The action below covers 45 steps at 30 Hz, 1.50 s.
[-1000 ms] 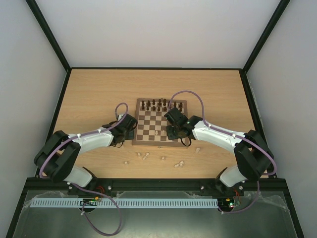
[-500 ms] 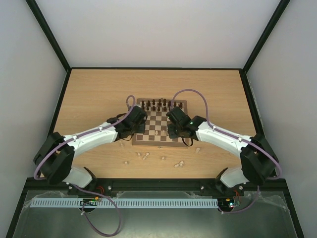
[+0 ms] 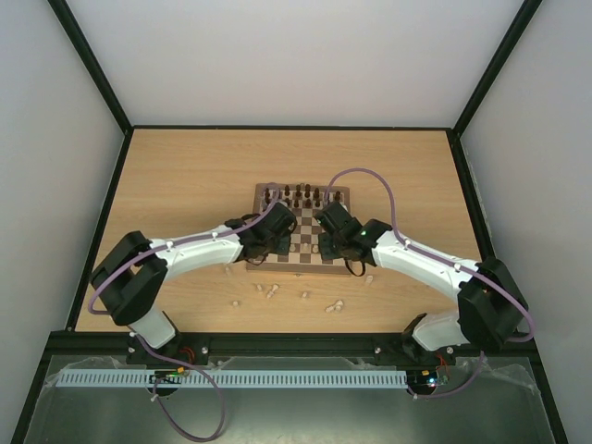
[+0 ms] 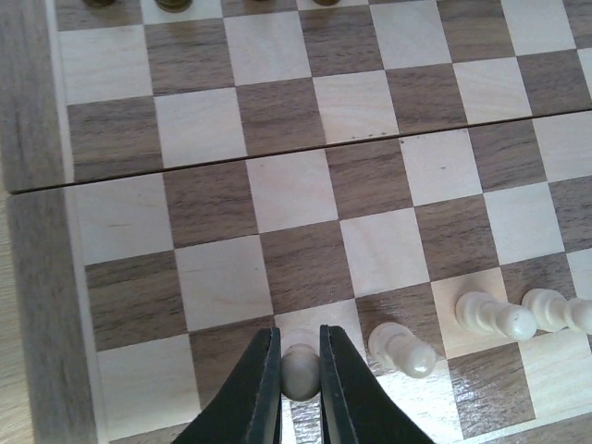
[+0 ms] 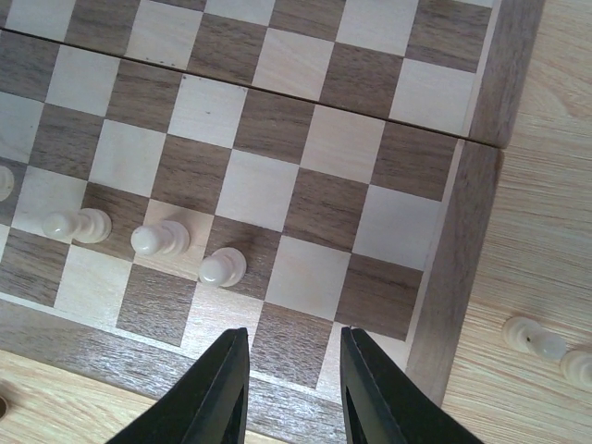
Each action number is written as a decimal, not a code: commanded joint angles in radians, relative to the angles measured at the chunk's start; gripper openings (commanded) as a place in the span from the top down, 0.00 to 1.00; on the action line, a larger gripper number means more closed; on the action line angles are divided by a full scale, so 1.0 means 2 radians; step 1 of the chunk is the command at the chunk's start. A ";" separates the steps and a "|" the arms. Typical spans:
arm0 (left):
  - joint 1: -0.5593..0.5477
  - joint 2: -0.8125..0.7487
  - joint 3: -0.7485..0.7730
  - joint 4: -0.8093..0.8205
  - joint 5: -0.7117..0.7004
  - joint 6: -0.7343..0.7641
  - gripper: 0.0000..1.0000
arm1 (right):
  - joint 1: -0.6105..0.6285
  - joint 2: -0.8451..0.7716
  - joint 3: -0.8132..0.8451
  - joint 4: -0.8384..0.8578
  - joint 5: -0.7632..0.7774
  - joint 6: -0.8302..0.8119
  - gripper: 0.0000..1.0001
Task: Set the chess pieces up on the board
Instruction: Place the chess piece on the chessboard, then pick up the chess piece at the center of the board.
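Right now the left gripper [image 4: 298, 347] is pinched tight on a white pawn [image 4: 299, 372]. It holds the pawn over the near-left part of the chessboard [image 4: 37, 268], in line with the standing white pawns [image 4: 400, 348] of the second row from the near edge and just left of the closest one. The right gripper [image 5: 294, 338] hangs part-open over the near-right corner of the board with nothing between its fingers. More loose white pieces [image 3: 335, 305] lie on the table [image 3: 185, 185] near the board's near edge, and dark pieces [image 3: 301, 194] line the far rows.

The main risk appears to be the release. Whether the pawn's base touches the square cannot be told from the wrist view, so letting go early could make it drop, topple and roll. The right-hand finger spreading could also nudge the neighbouring pawn. Both arms crowd the same near edge, so a careless retreat might sweep pieces over.

The held pawn seems upright, its long axis roughly vertical, with the round head toward the wrist camera and the base hidden beneath.
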 commanded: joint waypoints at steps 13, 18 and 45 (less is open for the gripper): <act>-0.011 0.044 0.022 0.010 0.005 -0.002 0.91 | 0.001 -0.012 -0.013 -0.023 0.013 0.006 0.71; -0.012 0.043 0.022 0.010 0.005 -0.002 0.81 | 0.002 -0.012 -0.013 -0.023 0.012 0.006 0.72; 0.106 -0.111 -0.106 -0.060 -0.066 -0.062 0.45 | 0.002 -0.015 -0.016 -0.014 -0.019 -0.002 0.72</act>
